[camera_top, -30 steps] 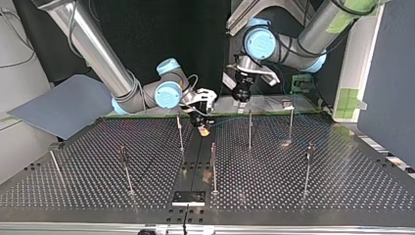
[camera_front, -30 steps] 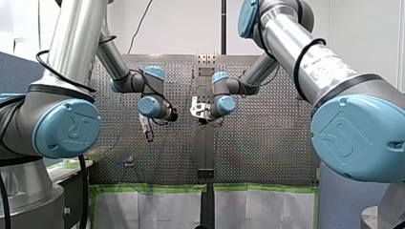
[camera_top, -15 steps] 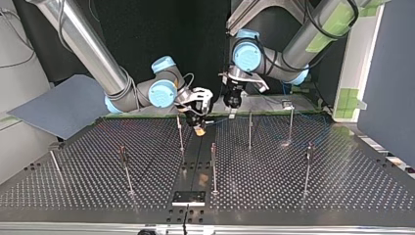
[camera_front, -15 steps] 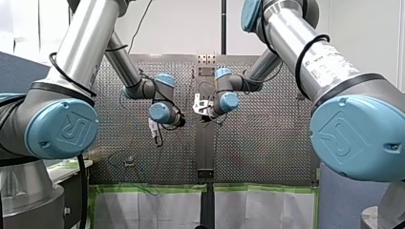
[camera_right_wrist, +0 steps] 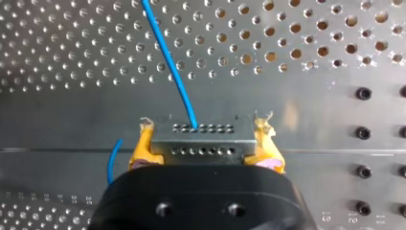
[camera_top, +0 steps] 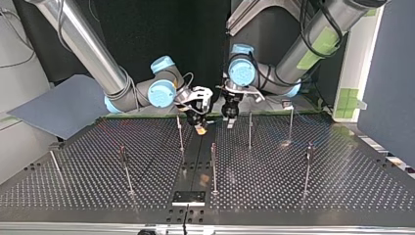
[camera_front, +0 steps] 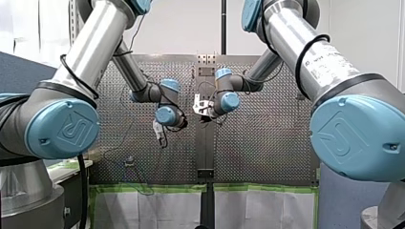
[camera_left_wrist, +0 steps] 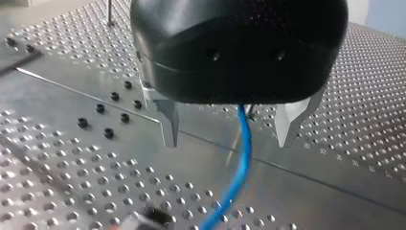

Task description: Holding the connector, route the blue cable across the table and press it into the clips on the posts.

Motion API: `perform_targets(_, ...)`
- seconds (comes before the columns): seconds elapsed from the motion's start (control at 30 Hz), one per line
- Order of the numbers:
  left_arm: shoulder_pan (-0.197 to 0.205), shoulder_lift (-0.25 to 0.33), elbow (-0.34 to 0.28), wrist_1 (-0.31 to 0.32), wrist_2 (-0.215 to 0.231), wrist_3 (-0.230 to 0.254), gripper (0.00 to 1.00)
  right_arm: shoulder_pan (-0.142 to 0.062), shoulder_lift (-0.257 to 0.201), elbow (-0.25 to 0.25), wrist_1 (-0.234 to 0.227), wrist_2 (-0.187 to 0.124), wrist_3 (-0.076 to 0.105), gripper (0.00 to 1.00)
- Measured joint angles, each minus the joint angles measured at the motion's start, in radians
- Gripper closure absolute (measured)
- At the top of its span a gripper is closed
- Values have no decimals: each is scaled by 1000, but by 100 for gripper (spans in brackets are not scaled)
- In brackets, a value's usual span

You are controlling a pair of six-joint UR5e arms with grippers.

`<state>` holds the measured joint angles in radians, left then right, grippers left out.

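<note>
Connector (camera_right_wrist: 203,140) clamped in right hand (camera_right_wrist: 205,127), left hand (camera_left_wrist: 227,141) spread, blue cable (camera_left_wrist: 246,135) apparently loose between.

My left arm (camera_front: 88,52) and my right arm (camera_front: 305,52) both reach out to the middle, wrists bent so the pincers point down side by side, near but apart. My left pincer (camera_left_wrist: 229,141) has its metal fingers (camera_left_wrist: 168,120) spread wide. My right pincer (camera_right_wrist: 205,143) has its yellow pads (camera_right_wrist: 141,146) clamped on the two ends of the connector (camera_right_wrist: 203,136).
</note>
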<state>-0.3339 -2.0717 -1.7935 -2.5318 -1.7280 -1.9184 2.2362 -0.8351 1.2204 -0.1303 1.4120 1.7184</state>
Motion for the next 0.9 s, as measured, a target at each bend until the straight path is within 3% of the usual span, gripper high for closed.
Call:
perform_targets(0.33, -4, -31, 28, -26, -27, 20, 0, 0, 1, 0, 0, -8, 0, 100)
perform_targets(0.37, -6, -31, 28, -28, -35, 25, 12, 0, 1, 0, 0, -8, 0, 100)
perform_targets(0.4, -7, -32, 28, -29, -41, 28, 12, 0, 1, 0, 0, -8, 0, 100)
perform_targets(0.47, -10, -31, 28, -29, -56, 35, 35, 0, 1, 0, 0, -8, 0, 100)
perform_targets(0.5, -11, -31, 28, -30, -61, 38, 35, 0, 1, 0, 0, -8, 0, 100)
perform_targets(0.57, -14, -31, 29, -29, -68, 40, 64, 0, 1, 0, 0, -8, 0, 100)
perform_targets(0.6, -15, -30, 30, -29, -70, 41, 64, 0, 1, 0, 0, -8, 0, 100)
perform_targets(0.67, -17, -30, 31, -29, -72, 42, 96, 0, 0, 0, 0, -8, 0, 100)
perform_targets(0.9, -18, -28, 37, -28, -73, 37, 100, 0, 0, 0, -1, -8, 0, 100)
